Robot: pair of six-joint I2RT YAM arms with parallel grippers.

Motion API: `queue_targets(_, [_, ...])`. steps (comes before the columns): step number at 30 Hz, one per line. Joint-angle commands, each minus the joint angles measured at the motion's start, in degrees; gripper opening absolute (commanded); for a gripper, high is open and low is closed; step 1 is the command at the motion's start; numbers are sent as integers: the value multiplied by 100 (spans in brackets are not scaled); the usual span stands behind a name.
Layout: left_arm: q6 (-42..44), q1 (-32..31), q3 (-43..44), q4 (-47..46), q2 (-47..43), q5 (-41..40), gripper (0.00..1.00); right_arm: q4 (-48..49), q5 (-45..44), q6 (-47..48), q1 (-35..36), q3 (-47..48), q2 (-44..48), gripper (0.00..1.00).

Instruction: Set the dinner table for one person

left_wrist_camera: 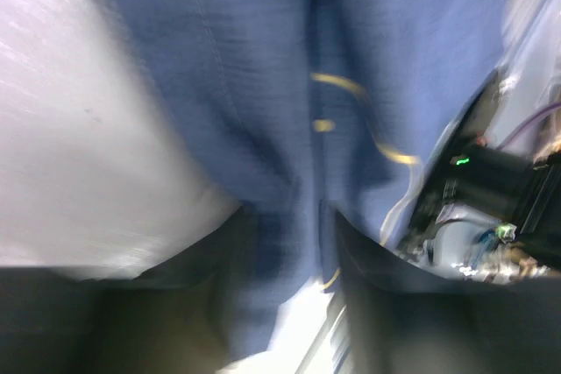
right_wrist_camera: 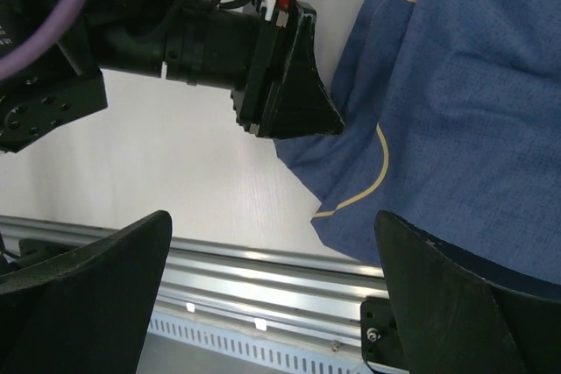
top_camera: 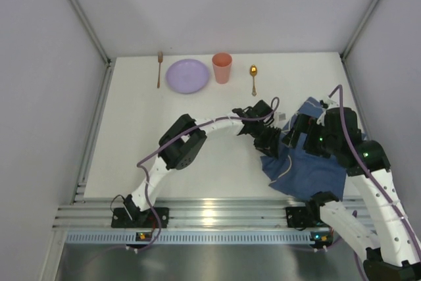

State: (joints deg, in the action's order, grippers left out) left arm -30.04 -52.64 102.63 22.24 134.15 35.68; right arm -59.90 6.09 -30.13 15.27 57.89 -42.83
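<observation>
One placemat (top_camera: pixel 309 166), one plate (top_camera: pixel 187 76), cup (top_camera: pixel 222 68), fork (top_camera: pixel 159 69), spoon (top_camera: pixel 253 78).

left arm (top_camera: pixel 217 125) across mid-table, plate (top_camera: pixel 187 76) at far edge, tabletop (top_camera: pixel 131 129) free left

Row along far side, left to right:
- gold-toned fork (top_camera: pixel 159 69) lay lengthwise, near to far
- round lilac plate (top_camera: pixel 187 76) sat just right of fork
- salmon-pink cup (top_camera: pixel 222 68) stood upright just beside plate's right rim, contact unclear
- gold spoon (top_camera: pixel 253 78) lay apart from cup, bowl far, handle near

Blue cloth (top_camera: pixel 309 172) lay at near right, rumpled, folds raised, thin yellow line drawing on it, near edge close to aluminium rail (top_camera: pixel 217 215). Rail ran left to right along near edge. Grey walls (top_camera: pixel 39 97) stood left, right and far.
</observation>
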Motion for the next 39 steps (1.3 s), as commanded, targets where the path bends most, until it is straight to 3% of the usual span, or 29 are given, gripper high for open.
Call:
queue_targets(1, [130, -18, -41, 369, 252, 27, 34, -57, -160, -54, 11, 144, 29, 100])
queue_targets(3, [183, -18, -41, 421, 235, -52, 16, -31, -187, -46, 11, 100, 20, 100])
queue_targets(4, [192, -9, -33, 448, 209, -113, 0, -13, -204, -46, 11, 48, -15, 100])
queue_targets(11, [8, 219, -444, 712, -476, -1281, 0, 347, -90, -28, 20, -374, -278, 100])
queue_targets(18, [-634, 1071, -3104, 105, -2775, -2398, 0, 690, -117, 7, -41, -875, -867, 100])
queue_targets(26, [-1073, 1406, -5048, 114, -4291, -3199, 0, 1059, -301, 60, -68, -1253, -1535, 100])
queue_targets(31, [-1460, 1397, -5517, -158, -4555, -2997, 0, 1410, -99, -98, -68, -1420, -1921, 100])
queue_targets(39, [-1382, 1397, -5394, -62, -4485, -2962, 0, 2587, 305, -344, -68, -1693, -2948, 98])
